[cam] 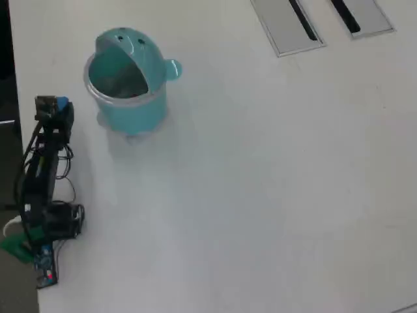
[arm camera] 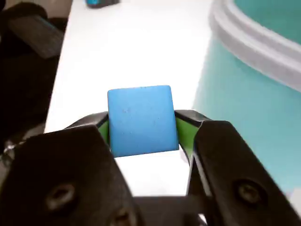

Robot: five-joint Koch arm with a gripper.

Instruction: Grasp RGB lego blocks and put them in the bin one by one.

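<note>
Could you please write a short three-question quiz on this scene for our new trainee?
1. True or false: the gripper is shut on the blue lego block.
2. In the overhead view, the teal bin stands: A) at the right of the gripper, B) on the grey panels, C) at the bottom edge.
3. Fill in: in the wrist view, the pads against the block are ____.

Key: 1 true; 2 A; 3 green.

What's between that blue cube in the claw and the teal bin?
Nothing. In the overhead view only bare white table separates the blue block, held in the gripper, from the bin. The wrist view shows the same empty gap.
</note>
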